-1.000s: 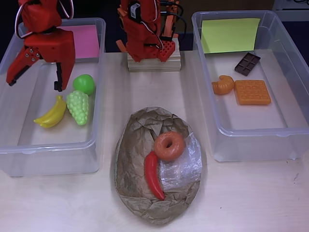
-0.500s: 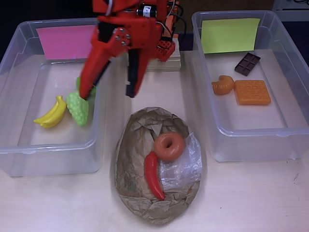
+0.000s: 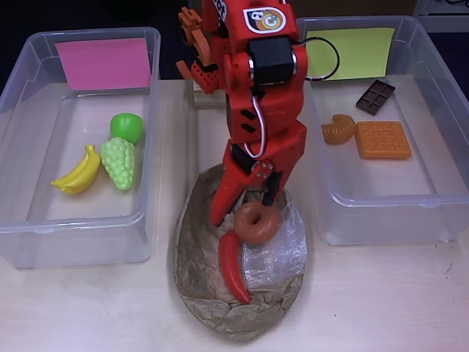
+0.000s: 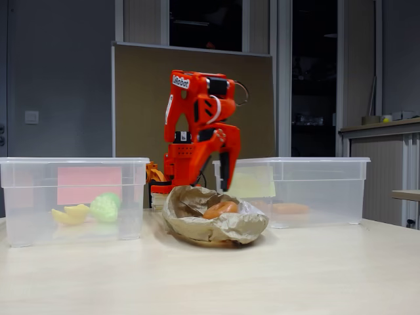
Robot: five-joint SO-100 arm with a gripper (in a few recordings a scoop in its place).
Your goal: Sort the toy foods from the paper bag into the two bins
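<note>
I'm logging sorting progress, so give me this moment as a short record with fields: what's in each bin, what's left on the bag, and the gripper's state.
pink-label bin: green apple, green grapes, yellow bananas
yellow-green-label bin: chocolate bar, orange croissant, waffle
paper bag: brown donut, red chili
gripper: open, over the bag, fingers either side of the donut's upper edge

Arm swung from pink-label bin (image 3: 22, 88) to donut (image 3: 257, 222).
</note>
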